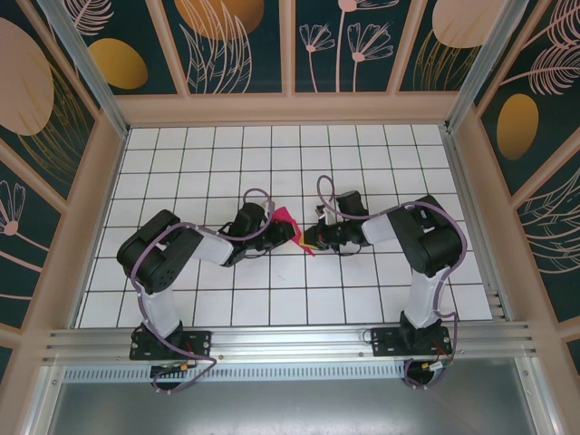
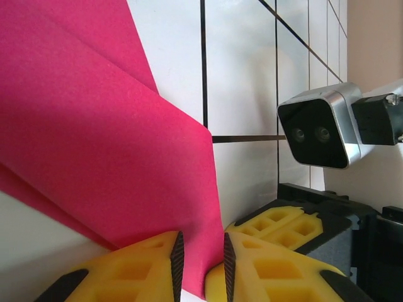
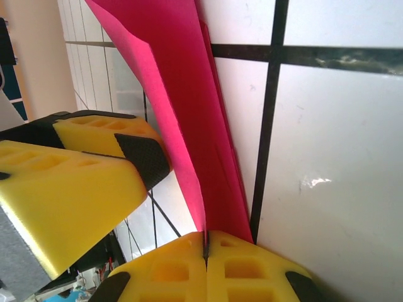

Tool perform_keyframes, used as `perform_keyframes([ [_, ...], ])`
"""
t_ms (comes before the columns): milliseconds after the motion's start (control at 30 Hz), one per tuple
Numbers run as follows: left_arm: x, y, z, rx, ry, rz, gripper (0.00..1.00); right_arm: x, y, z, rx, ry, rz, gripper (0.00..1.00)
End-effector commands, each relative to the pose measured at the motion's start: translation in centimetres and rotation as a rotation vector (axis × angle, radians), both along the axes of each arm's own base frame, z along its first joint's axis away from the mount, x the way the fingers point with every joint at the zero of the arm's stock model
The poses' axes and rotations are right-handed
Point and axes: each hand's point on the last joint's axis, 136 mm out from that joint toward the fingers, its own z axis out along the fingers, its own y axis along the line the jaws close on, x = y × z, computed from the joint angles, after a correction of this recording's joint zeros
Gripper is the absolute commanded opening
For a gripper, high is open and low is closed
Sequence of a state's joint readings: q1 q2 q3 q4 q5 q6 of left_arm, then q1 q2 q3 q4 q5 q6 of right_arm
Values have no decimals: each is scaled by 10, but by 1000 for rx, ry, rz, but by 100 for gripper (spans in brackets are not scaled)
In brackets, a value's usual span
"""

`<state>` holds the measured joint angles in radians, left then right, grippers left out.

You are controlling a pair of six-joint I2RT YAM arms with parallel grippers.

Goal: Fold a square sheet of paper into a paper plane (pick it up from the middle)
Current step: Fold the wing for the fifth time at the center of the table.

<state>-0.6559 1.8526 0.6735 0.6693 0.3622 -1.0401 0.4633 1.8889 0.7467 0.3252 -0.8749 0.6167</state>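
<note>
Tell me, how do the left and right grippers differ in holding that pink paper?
The right gripper has its jaws pressed shut, pinching the pink paper; the left gripper has its jaws slightly apart with the paper's edge between them. The right gripper reaches in from the right, the left gripper from the left. Both have yellow fingers with black pads.

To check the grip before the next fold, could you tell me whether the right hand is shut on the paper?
Yes, the right hand is closed tight, with the paper pinched at its lower edge.
</note>
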Motion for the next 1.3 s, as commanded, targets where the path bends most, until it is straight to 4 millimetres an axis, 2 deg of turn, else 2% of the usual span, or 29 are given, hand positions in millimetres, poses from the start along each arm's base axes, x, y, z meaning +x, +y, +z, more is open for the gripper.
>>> perform_keyframes([
  [0, 3, -4, -1, 8, 0, -4, 27, -2, -6, -17, -50, 64, -16, 0],
  [233, 5, -1, -17, 72, 53, 13, 24, -4, -7, -21, -66, 74, -11, 0],
  [467, 1, 13, -38, 164, 127, 59, 21, 0, -8, -14, -90, 38, 3, 0],
  [633, -1, 21, -44, 202, 147, 86, 21, -1, -10, -2, -100, -5, 23, 10],
  [733, -2, 23, -46, 214, 154, 91, 21, -5, -13, 0, -111, -12, 31, 13],
  [867, -2, 24, -49, 220, 164, 94, 20, -13, -18, -7, -136, -1, 38, 13],
  [1100, -2, 27, -53, 241, 177, 107, 20, -17, -26, -27, -201, 28, 29, 5],
  [1267, -2, 27, -54, 249, 184, 108, 20, -10, -20, -6, -170, -30, 40, 11],
])
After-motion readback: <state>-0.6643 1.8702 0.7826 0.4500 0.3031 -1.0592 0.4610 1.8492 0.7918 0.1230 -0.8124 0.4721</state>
